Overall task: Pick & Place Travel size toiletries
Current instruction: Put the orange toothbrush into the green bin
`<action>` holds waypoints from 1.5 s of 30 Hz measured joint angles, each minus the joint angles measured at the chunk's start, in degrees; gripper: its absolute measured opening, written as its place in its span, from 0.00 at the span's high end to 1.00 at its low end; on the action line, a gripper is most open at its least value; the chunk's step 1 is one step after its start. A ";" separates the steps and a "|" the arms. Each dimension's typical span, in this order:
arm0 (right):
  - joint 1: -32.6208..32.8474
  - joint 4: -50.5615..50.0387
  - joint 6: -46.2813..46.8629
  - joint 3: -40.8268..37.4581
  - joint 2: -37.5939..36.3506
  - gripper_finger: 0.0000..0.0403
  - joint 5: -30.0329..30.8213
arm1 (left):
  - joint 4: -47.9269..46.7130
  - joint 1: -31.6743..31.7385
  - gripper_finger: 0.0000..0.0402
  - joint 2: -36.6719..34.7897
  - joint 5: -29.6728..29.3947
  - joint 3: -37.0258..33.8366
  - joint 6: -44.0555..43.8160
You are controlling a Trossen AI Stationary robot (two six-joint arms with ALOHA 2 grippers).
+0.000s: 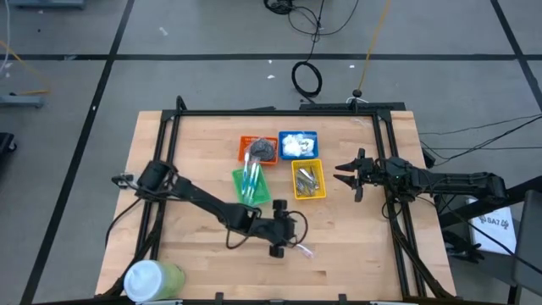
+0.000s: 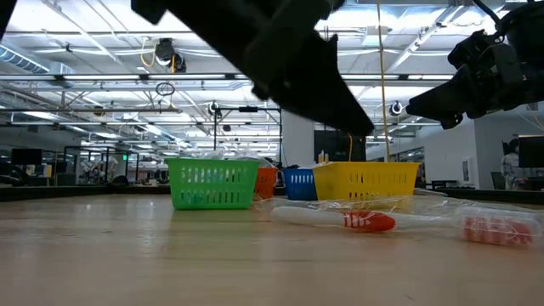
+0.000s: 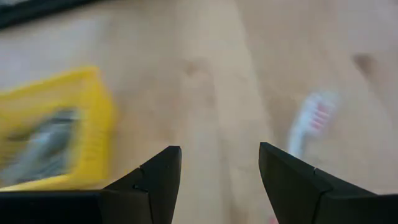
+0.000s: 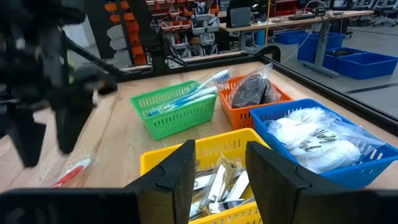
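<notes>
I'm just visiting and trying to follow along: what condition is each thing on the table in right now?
Left pincer: open, above the loose toothbrush.
Right pincer: open, empty, beside the yellow basket.
Loose toothbrush: wrapped, lying flat on the table.
Green basket: holds toothbrushes.
Orange basket: holds dark discs.
Blue basket: holds white packets.
Yellow basket: holds clippers.

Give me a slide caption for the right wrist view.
Right gripper above the yellow basket, facing green, orange and blue baskets; a toothbrush lies on the table.
</notes>
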 joint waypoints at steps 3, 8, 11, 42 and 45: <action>0.00 0.00 0.01 0.01 -0.01 0.68 0.01 | -0.18 -0.07 0.48 1.73 6.26 0.16 -0.42; 0.00 0.00 0.00 0.00 0.00 0.68 0.01 | -3.04 -0.94 0.48 2.19 8.95 0.22 1.30; 0.00 0.00 -0.01 -0.01 -0.01 0.68 0.01 | -5.38 -1.20 0.48 2.29 8.93 0.22 2.19; 0.00 0.00 -0.01 0.00 0.01 0.68 0.00 | -4.16 1.49 0.97 7.01 26.02 0.21 -10.43; 0.00 0.00 -0.01 -0.01 0.01 0.68 -0.01 | -2.23 1.21 0.96 5.67 27.16 -0.11 -12.04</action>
